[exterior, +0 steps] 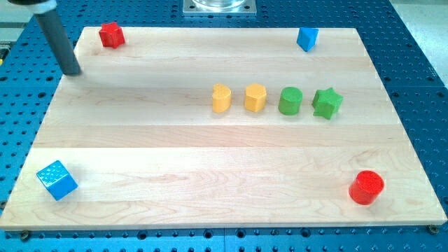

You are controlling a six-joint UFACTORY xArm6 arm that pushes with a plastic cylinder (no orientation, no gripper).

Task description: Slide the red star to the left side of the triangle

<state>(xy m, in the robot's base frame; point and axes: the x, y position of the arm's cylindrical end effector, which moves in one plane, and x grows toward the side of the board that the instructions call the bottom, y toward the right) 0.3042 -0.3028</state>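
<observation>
Wooden table seen from above; my tip rests near the view's top-left edge, just left of and below the red star, not touching it; the rod carries no gripper, so nothing is held; the blue triangle lies well apart at the view's top right; two yellow blocks, a green cylinder and a green star form a row at centre.

One camera looking down at a slant from above, facing the whole bench, taking in every edge
</observation>
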